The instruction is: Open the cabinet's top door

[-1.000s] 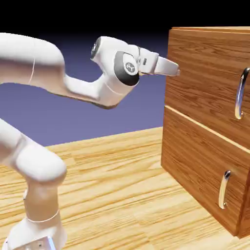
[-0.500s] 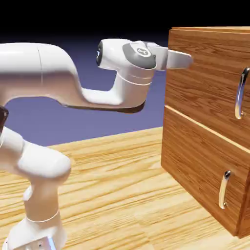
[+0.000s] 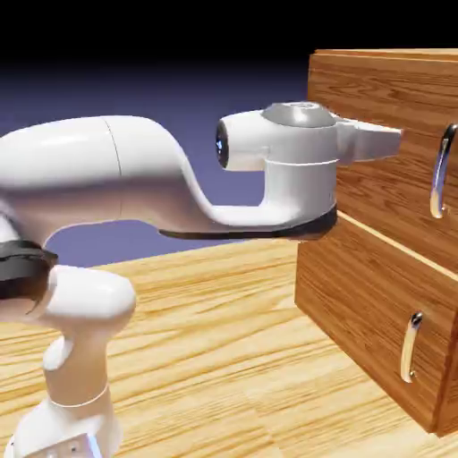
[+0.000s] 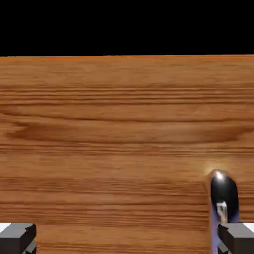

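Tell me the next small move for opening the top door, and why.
Probably ease the gripper on toward the top door's handle until the bar sits between the open fingers. In the exterior view the gripper points at the top door but stops short of the handle; in the hand view the handle's end lies just above the right fingertip, not centred, and nothing is gripped.
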Available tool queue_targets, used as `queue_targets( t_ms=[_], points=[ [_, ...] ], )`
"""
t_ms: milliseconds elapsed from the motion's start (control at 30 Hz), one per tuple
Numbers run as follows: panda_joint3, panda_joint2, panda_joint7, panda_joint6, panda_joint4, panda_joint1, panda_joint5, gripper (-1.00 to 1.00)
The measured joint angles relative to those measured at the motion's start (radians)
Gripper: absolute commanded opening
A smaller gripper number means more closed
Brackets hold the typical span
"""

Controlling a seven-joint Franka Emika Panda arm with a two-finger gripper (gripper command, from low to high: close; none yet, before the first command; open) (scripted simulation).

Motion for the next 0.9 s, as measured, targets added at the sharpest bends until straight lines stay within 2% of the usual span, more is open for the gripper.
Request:
queue_targets(
  t_ms=[267,333,500,533,600,900],
  points=[
    [-0.153,-0.047,0.245,0.007,0.098,0.135,-0.348,0.00],
    [-0.159,-0.048,0.254,0.007,0.101,0.140,-0.361,0.00],
    [-0.265,-0.017,0.249,0.000,0.244,0.321,-0.360,0.00],
    [-0.267,-0.016,0.249,0.000,0.247,0.325,-0.360,-1.00],
    [-0.267,-0.016,0.249,0.000,0.247,0.325,-0.360,-1.00],
    [-0.061,0.025,0.268,-0.164,-0.043,-0.002,-0.269,-1.00]
  ],
)
